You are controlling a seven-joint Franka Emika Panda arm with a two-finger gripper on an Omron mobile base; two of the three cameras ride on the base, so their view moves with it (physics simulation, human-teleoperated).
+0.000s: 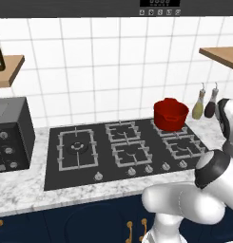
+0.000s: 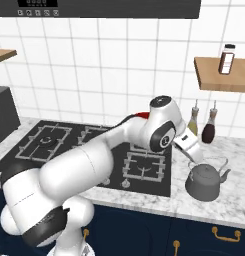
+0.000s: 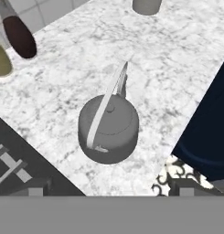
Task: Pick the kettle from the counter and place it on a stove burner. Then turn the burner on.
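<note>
- kettle (image 3: 109, 130) on counter (image 3: 177, 59); looks rigid, smooth metal, likely light
- best hold: thin arched handle, across its top
- gripper (image 2: 194, 152) spread wide, empty

Bare counter (image 3: 177, 59) rings kettle (image 3: 109, 130); bottles (image 3: 19, 36) well apart.

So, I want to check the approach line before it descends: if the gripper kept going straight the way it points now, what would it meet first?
Most likely the kettle, its thin handle first. It stands on the counter, centred ahead of the open gripper; how far is unclear.
</note>
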